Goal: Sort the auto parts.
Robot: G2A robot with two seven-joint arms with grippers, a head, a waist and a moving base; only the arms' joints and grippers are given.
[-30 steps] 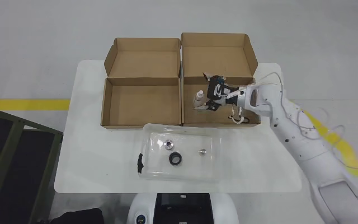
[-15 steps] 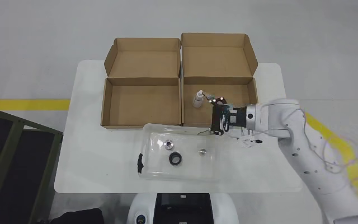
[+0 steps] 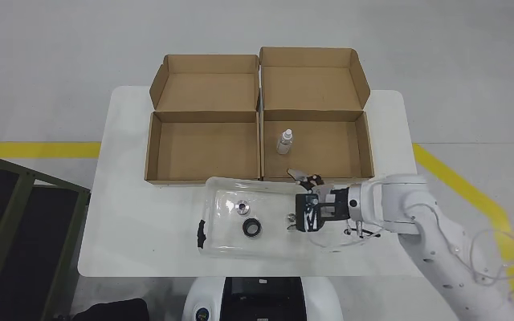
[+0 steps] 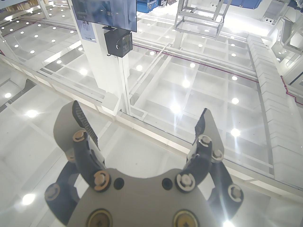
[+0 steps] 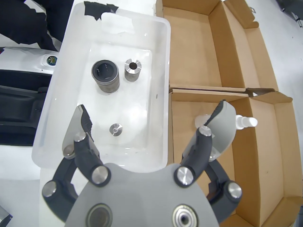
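Two open tools: right tool (image 5: pixel 152 107) above bin (image 5: pixel 161 83) on white table (image 3: pixel 136 201), left tool (image 4: pixel 140 108) facing ceiling (image 4: pixel 189 72).

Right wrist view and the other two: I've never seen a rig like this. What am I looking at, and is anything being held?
This is a two-armed robot working at a white table. The top view looks down from above its arms. Each wrist view comes from a camera on one arm, looking past that arm's gripper.

The right gripper hangs open over a clear plastic bin. The bin holds three metal parts: a large dark-bored cylinder, a smaller bushing and a small round cap.

Beyond the bin stand a left cardboard box and a right cardboard box, both open. A white bottle lies in the right one.

The left gripper is open too and points up at the ceiling. Nothing is held.
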